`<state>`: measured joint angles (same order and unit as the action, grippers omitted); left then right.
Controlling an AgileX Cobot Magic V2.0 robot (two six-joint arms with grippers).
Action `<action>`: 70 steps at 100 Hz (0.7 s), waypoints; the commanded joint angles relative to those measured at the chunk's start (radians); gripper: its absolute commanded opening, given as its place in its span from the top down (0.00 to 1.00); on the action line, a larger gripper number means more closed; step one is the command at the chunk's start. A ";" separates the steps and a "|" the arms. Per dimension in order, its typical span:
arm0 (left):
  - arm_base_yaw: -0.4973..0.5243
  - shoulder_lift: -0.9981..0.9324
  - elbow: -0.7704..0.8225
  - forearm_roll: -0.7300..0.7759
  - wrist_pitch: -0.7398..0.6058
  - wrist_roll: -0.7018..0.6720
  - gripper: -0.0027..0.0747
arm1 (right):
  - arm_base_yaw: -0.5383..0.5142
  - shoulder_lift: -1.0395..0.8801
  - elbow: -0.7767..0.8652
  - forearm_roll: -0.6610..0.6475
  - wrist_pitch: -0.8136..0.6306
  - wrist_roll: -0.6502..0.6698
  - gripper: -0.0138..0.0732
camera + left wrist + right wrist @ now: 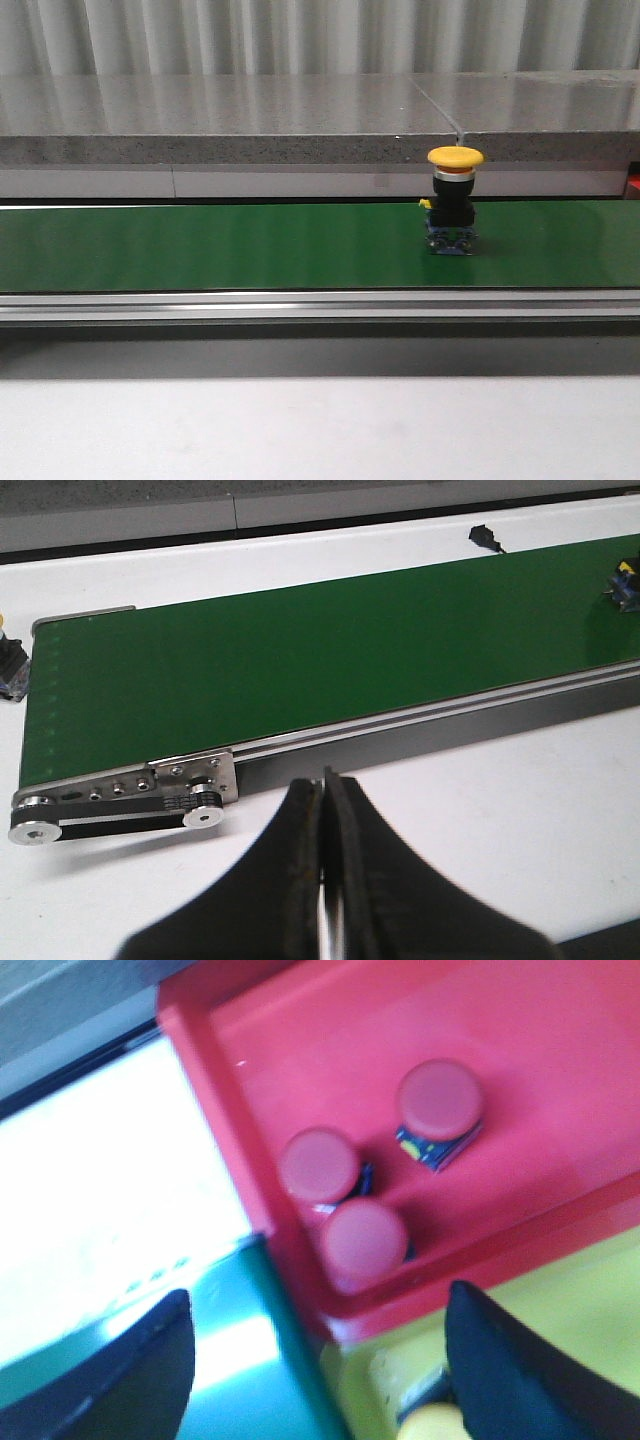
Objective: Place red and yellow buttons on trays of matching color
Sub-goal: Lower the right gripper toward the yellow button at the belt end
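Observation:
A yellow button with a black body stands upright on the green conveyor belt, right of centre. Its base shows at the edge of the left wrist view. My left gripper is shut and empty over the white table, beside the belt's end roller. My right gripper is open, hovering over the junction of the red tray and the yellow tray. Three red buttons stand in the red tray. A yellow button top shows beside one right finger. Neither gripper appears in the front view.
Another button base sits on the white table off the belt's end. A small black object lies beyond the belt. A grey stone ledge runs behind the conveyor. The belt's metal rail faces the white table.

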<state>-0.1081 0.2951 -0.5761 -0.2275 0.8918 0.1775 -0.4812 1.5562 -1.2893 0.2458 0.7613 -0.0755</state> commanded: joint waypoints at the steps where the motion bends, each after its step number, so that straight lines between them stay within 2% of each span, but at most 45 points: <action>1: -0.005 0.010 -0.025 -0.023 -0.069 0.001 0.99 | 0.025 -0.117 0.007 0.006 -0.009 -0.055 0.23; 18: -0.005 0.010 -0.025 -0.023 -0.069 0.001 0.99 | 0.104 -0.215 0.015 0.007 0.112 -0.107 0.23; 40: -0.005 0.010 -0.025 -0.023 -0.069 0.001 0.99 | 0.242 -0.264 0.015 0.008 0.226 -0.107 0.23; 70: -0.005 0.010 -0.025 -0.023 -0.069 0.001 0.99 | 0.414 -0.264 0.015 0.008 0.289 -0.145 0.23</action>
<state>-0.1081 0.2951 -0.5761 -0.2275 0.8918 0.1792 -0.0965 1.3265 -1.2542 0.2439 1.0729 -0.2010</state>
